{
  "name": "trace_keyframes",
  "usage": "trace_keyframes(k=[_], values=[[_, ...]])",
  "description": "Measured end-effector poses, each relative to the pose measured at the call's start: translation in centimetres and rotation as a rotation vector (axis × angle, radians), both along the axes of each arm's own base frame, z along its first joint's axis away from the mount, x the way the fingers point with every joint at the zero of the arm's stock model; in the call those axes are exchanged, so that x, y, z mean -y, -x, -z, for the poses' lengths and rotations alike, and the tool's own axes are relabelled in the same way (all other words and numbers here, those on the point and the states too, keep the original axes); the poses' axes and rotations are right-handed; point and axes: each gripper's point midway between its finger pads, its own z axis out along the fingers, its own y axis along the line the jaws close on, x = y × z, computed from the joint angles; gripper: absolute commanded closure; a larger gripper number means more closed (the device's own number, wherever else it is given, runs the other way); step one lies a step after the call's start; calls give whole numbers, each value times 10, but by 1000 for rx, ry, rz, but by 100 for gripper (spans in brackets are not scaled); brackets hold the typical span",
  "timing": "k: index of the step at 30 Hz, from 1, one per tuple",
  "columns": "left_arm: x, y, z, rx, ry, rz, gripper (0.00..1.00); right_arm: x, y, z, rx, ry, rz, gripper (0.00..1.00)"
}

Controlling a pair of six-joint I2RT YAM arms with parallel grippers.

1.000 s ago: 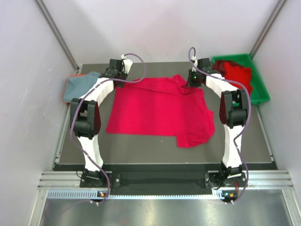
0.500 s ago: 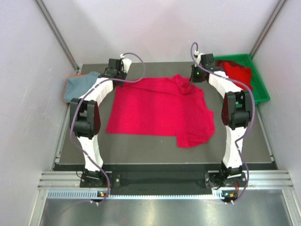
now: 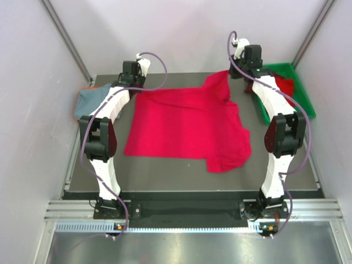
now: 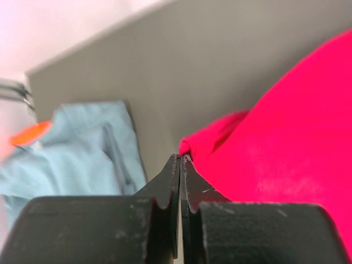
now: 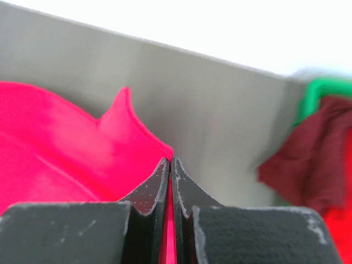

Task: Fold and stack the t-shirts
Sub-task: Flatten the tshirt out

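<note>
Compared with half a second before, my right arm had swung back toward the far edge of the table (image 3: 165, 170) and lifted. The far right corner of the red t-shirt (image 3: 187, 124) had gone with it. That corner, bunched a moment earlier, was drawn up into a peak, and the shirt's far edge ran straighter between the two arms. The left arm had shifted only a little, toward the far side. The near edge and the near right sleeve lay where they had been.

The right gripper (image 5: 170, 162) was closed, with a strip of red cloth pinched between its jaws. The left gripper (image 4: 180, 159) was closed too, jaws pressed together with a small fold of the same shirt at their tips, at its far left corner. The rest of the shirt lay spread flat across the middle of the table.

I counted one red t-shirt spread out and one grey-blue t-shirt (image 3: 88, 102) crumpled at the far left corner of the table. An orange patch (image 4: 30, 133) showed beside it, too blurred for me to identify. One dark red t-shirt (image 5: 308, 159) sat in the single green bin (image 3: 305, 104) at the far right, with a bit of brighter red cloth beside it that I could not make out as a separate shirt.
</note>
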Motion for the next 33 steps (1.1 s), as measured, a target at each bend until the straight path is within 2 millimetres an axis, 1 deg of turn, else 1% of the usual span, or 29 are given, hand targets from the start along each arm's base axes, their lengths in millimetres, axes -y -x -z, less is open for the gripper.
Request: trace_keyframes(k=[4, 5, 9, 13, 16, 18, 20, 22, 24, 28, 30, 32, 33], values=[[3, -16, -43, 97, 19, 3, 100, 9, -4, -37, 96, 69, 2, 100], [4, -20, -58, 130, 26, 6, 100, 12, -4, -48, 125, 89, 5, 100], [3, -29, -102, 225, 44, 5, 100, 22, 2, -85, 207, 141, 17, 100], [-1, -29, -136, 291, 57, 2, 100, 29, 14, -116, 268, 177, 27, 100], [0, -22, -153, 319, 70, 12, 100, 34, 26, -138, 314, 194, 31, 100], [-1, -14, -155, 320, 76, 16, 100, 37, 37, -144, 323, 206, 33, 100], [-2, -2, -149, 303, 75, 18, 100, 39, 42, -145, 326, 215, 33, 100], [-3, 7, -139, 279, 72, 17, 100, 40, 42, -142, 320, 221, 31, 100], [-4, 13, -127, 252, 67, 14, 100, 39, 40, -137, 309, 226, 28, 100], [-7, 18, -105, 203, 56, 7, 100, 40, 33, -123, 281, 233, 26, 100], [-8, 18, -104, 199, 53, 2, 100, 41, 32, -120, 275, 236, 27, 100], [-9, 21, -111, 212, 53, -3, 100, 41, 33, -122, 277, 236, 29, 100], [-9, 23, -117, 223, 55, -5, 100, 42, 35, -126, 282, 235, 30, 100]])
